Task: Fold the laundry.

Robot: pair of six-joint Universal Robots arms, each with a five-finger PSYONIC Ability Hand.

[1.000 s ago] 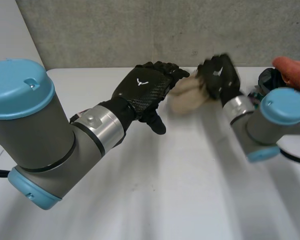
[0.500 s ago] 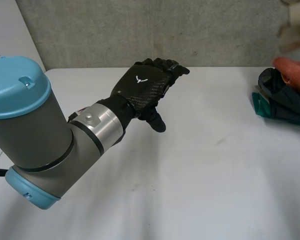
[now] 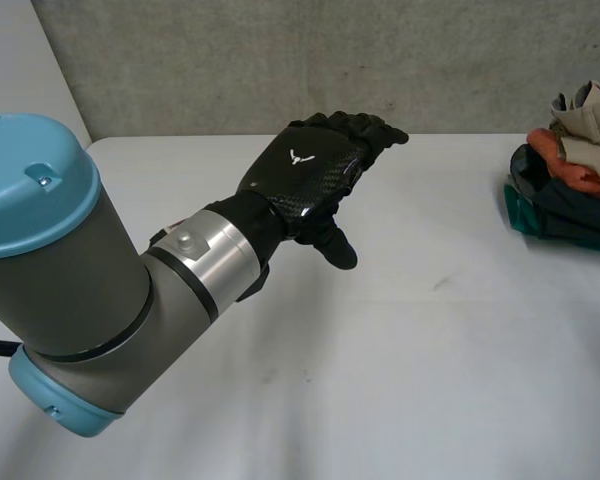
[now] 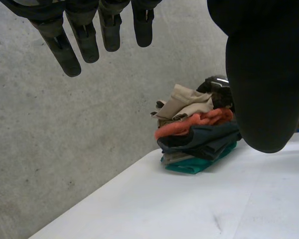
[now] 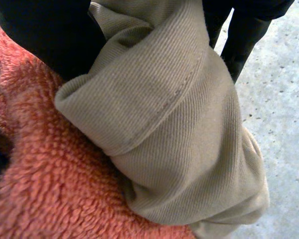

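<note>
White table (image 3: 430, 380) is mostly bare; the left arm (image 3: 70, 290) is stretched across its near-left part. The stack (image 3: 570, 205) of folded laundry sits at the far right edge of the table: a teal piece (image 3: 520, 215) at the bottom, dark garments above it, then the orange towel (image 3: 565, 165), with the beige cloth (image 3: 590, 120) on top.

In the right wrist view the beige cloth (image 5: 174, 109) is held by the right hand (image 5: 45, 35), bunched between the thumb side and the fingers (image 5: 241, 40), and rests directly on the orange towel (image 5: 35, 164). The left hand (image 3: 310, 175) is held above the table, well apart from the stack, with fingers (image 4: 65, 50) straight and relaxed and nothing grasped.

Judged step: the folded beige piece is being set on the stack.
- The cloth should be lowered flat and square to the pieces below before release. It looks bunched, so overhang on the far side is a risk.
- The fingers should be opened slowly and drawn straight out, so the fold is not dragged open and the towel is not shifted.
- The stack looks uneven; a light press on top is advised before withdrawal.
- The left hand is best kept clear.
</note>
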